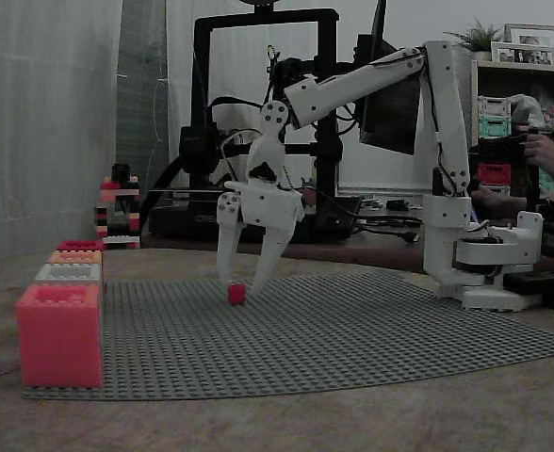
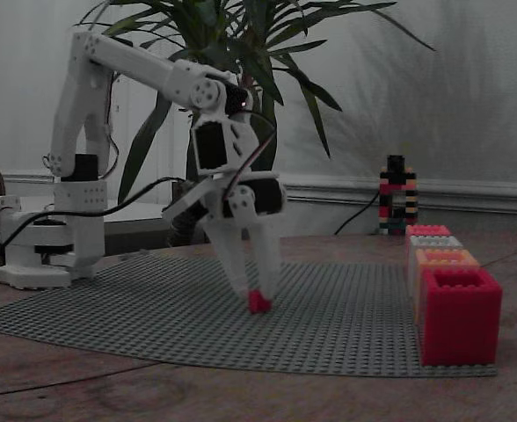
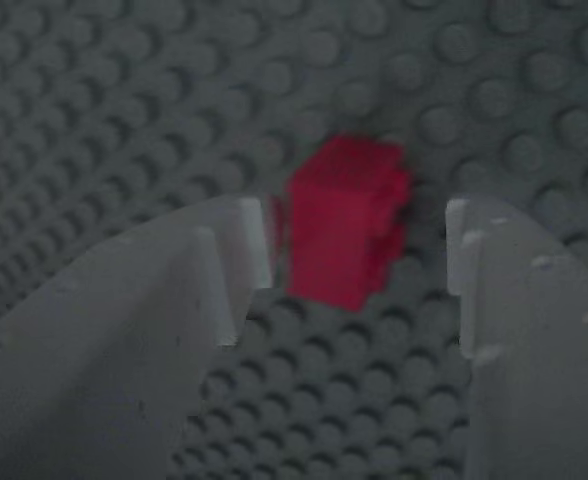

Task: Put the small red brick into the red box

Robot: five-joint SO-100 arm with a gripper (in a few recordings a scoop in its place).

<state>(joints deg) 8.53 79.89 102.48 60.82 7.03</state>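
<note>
Small red brick (image 3: 346,222): sits on grey studded baseplate (image 1: 371,330), between fingertips of gripper (image 3: 359,245); left finger close beside it, right finger apart. Jaws open, nothing gripped. No clear long axis.
Red box (image 2: 456,315): at baseplate edge, well apart, front of box row.
Path between: unobstructed.

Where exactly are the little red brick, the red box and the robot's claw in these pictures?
small red brick (image 3: 346,220): wrist view, its front face.
red box (image 2: 459,318): a fixed view, its front wall.
gripper (image 1: 245,273): a fixed view, the gap between its fingertips.
</note>
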